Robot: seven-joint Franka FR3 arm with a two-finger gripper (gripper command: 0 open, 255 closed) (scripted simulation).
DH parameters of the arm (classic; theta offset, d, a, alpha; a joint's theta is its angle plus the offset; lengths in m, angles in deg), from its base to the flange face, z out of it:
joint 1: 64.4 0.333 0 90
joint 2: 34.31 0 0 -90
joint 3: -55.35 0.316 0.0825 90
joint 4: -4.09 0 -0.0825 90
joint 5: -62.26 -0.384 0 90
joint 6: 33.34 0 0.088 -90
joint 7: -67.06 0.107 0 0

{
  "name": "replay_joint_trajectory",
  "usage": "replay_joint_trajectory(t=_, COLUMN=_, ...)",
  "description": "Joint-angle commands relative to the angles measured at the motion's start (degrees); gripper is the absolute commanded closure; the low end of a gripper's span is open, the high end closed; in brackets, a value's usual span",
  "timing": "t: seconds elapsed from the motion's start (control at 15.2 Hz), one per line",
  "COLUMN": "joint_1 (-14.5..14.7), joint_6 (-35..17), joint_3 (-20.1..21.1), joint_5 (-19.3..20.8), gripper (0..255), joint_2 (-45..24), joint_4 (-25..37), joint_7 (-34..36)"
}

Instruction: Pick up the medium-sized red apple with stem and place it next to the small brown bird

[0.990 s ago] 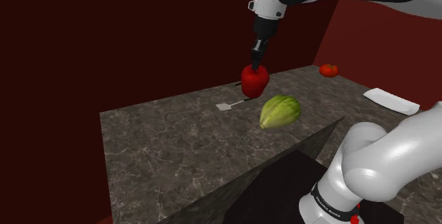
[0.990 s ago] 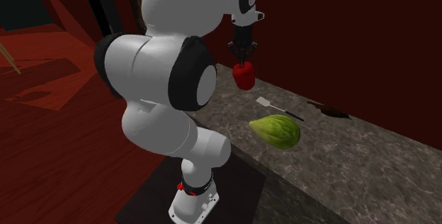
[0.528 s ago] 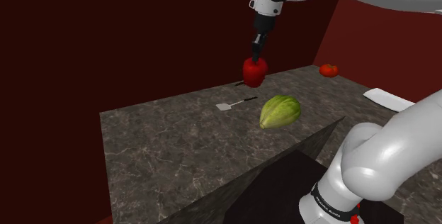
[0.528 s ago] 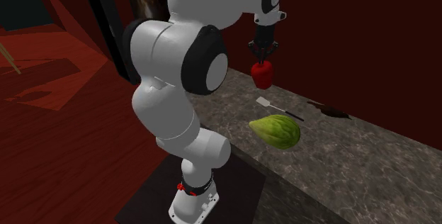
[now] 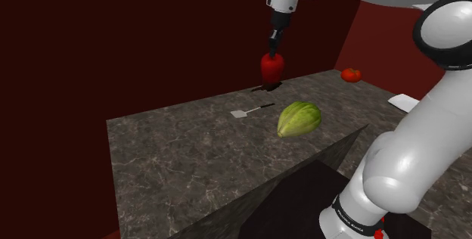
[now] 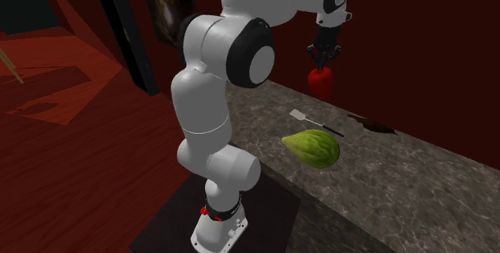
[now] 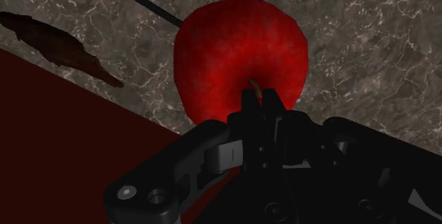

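Note:
My black gripper (image 5: 271,52) is shut on the stem of a red apple (image 5: 272,68), which hangs in the air above the far edge of the dark marble counter (image 5: 174,154). In the wrist view the fingers meet on the stem, with the gripper (image 7: 258,102) right over the apple (image 7: 237,52). The small brown bird (image 7: 60,45) lies flat on the counter by its back edge, a little aside of the apple. In the second exterior view the apple (image 6: 321,82) hangs under the gripper (image 6: 322,66), left of and above the bird (image 6: 370,123).
A green ribbed melon (image 5: 297,118) lies near the counter's front edge. A white spatula with a black handle (image 5: 249,110) lies between melon and bird. A red tomato (image 5: 350,74) and a white flat object (image 5: 405,101) sit on the same counter at the shoulder view's right.
The arm has carried the apple higher and toward the counter's far edge, rightward in the second exterior view, nearer the bird. The grip on the stem has stayed shut.

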Motion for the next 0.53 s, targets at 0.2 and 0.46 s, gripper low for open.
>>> replay_joint_trajectory(t=0.2, joint_1=-2.93, joint_6=1.84, joint_3=-3.67, joint_5=-4.27, gripper=255, joint_2=-10.91, joint_4=12.14, joint_7=-7.01)
replay_joint_trajectory(t=0.46, joint_1=-7.04, joint_6=5.23, joint_3=-5.52, joint_5=-8.97, gripper=255, joint_2=-21.10, joint_4=24.80, joint_7=-12.12)
